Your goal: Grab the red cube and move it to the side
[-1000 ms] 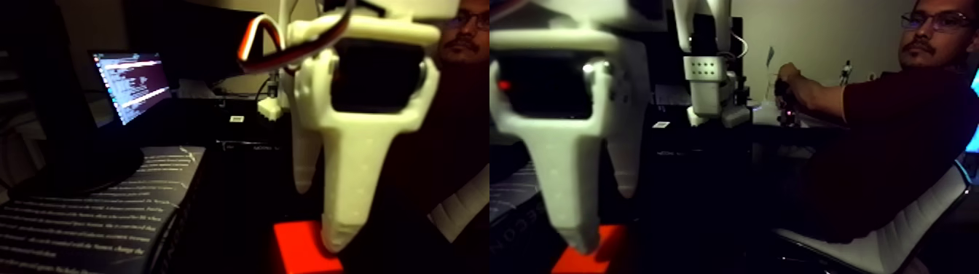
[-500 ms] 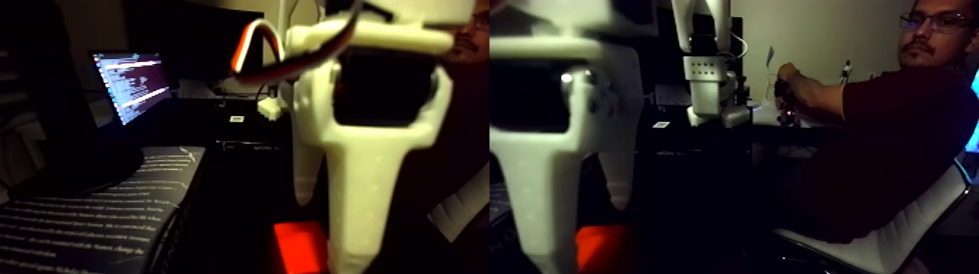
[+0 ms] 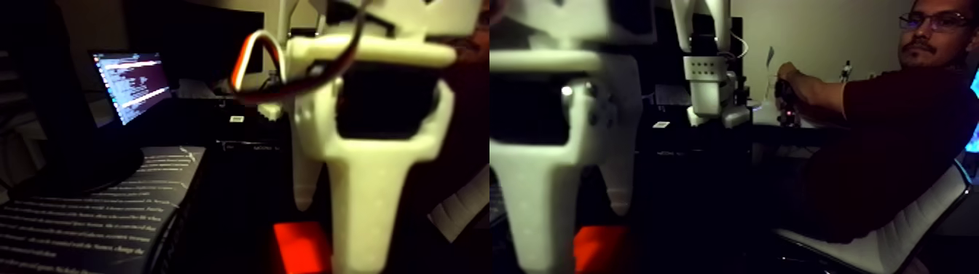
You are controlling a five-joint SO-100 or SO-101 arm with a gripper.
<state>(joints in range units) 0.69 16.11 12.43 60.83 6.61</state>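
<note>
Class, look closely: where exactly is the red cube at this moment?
In the fixed view's left half, the red cube sits at the bottom edge on the dark table, just left of the white gripper and partly hidden behind its wide finger.

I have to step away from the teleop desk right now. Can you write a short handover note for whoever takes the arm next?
Gripper: white, very close to the fixed camera and blurred. Two fingers point down with a gap between them, so it reads as open; nothing is held.
Red cube: on the dark table at the bottom edge of the picture, partly hidden behind the wide finger. Whether that finger touches it cannot be told.
Done: the gripper is low, over the cube.
Left: close on the cube, lift it, move it to the side.
Also: a person sits at the right of the scene.
</note>
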